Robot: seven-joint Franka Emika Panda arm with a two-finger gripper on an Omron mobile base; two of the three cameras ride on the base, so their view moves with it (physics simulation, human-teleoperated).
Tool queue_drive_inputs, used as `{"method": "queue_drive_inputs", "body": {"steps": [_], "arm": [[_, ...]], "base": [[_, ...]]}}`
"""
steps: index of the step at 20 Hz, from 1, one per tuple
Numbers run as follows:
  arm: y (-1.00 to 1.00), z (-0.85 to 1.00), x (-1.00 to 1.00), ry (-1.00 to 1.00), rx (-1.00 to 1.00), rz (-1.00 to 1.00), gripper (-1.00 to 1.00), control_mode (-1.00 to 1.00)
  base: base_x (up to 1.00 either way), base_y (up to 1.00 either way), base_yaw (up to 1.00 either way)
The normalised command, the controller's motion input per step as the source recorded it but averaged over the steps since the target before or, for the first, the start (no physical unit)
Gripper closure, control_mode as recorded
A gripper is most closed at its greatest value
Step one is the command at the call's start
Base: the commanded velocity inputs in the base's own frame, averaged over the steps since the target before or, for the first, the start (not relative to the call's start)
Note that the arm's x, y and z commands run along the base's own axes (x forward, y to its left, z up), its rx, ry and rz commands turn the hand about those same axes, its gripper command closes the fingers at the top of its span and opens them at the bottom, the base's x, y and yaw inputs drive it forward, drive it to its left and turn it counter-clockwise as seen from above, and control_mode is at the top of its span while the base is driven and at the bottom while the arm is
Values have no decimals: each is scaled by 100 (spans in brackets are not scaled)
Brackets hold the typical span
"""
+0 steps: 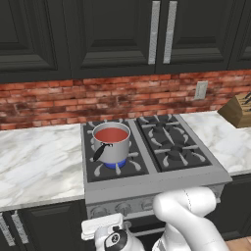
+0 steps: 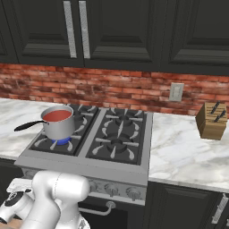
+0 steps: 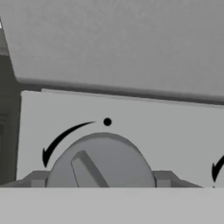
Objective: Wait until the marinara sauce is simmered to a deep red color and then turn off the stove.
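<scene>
The marinara sauce [image 1: 111,134] is a smooth red disc in a small steel saucepan [image 1: 113,149] with a black handle, standing on the front left burner of the stove [image 1: 162,174]. A blue flame shows under the pan [image 2: 60,141]. In the hand view my gripper [image 3: 100,179] is right at the leftmost stove knob [image 3: 100,162], with one dark fingertip [image 3: 37,178] on each side of it, spread as wide as the knob. The knob's ridge points up and to the left, below a curved arrow and a dot. From the left base view my hand hangs just below the knob row [image 1: 99,212].
Marble counters [image 1: 39,162] flank the stove. A wooden knife block [image 2: 211,120] stands on the right counter. Dark cabinets hang above a red brick wall with an outlet [image 2: 176,91]. The oven handle [image 2: 100,210] runs below the knobs.
</scene>
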Motion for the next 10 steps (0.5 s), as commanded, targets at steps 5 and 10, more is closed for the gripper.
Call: {"method": "queue_drive_inputs", "body": {"steps": [5, 10], "arm": [[-30, -13, -4, 0, 25, 0, 100, -100], [-33, -11, -3, 0, 28, 0, 100, -100]], "base": [[0, 0, 0], [0, 0, 0]]}}
